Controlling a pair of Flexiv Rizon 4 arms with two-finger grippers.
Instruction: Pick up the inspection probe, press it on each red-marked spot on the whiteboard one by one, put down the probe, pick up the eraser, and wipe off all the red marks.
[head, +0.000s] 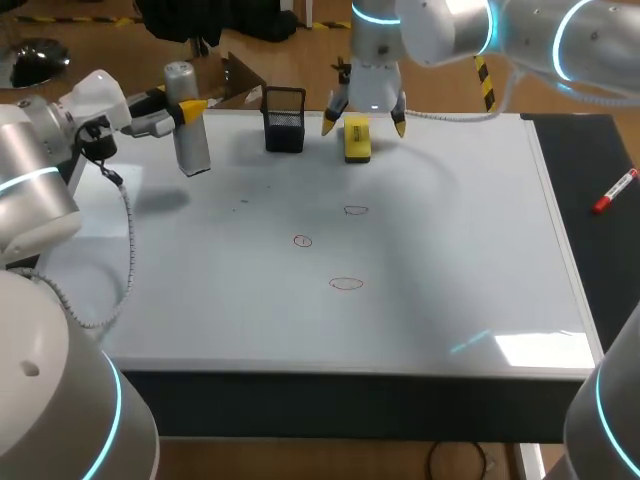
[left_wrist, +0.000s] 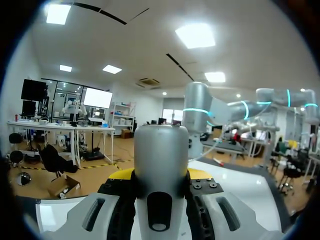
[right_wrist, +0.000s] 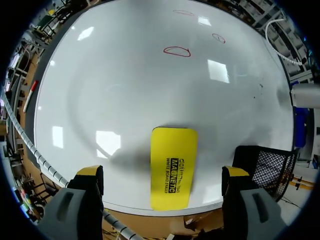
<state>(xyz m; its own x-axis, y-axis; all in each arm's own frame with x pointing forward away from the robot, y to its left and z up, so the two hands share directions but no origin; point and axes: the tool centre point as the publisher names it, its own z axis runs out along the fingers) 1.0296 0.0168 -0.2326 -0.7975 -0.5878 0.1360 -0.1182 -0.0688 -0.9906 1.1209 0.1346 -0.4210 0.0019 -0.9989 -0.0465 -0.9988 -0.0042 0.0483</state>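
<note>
A: Left gripper?
B: Left gripper is pinching the probe, a finger pressed on each side of its upper part. Wrist view agrees: the probe fills the gap at the left gripper, yellow tips tight against it.

A: Where's the probe?
B: Upright, over the far left corner of the board. Its shadow falls on the board apart from its lower end, so it looks to be off the surface.

A: Right gripper?
B: Right gripper is spread wide, pointing down over the eraser. In its wrist view the eraser lies between the fingers of the right gripper, with a gap on each side and neither finger touching.

A: Eraser spot?
B: Flat on the board at the far edge, just beside the black mesh holder, on the holder's right. The holder shows next to one finger in the wrist view.

A: Marks?
B: Three red marks mid-board, one small circle and two ovals, all unwiped. They are well apart from both grippers. The wrist view has the marks ahead of the eraser.

A: Other stuff?
B: A red marker lies on the dark strip right of the board, also seen as the marker off the board's edge.
</note>
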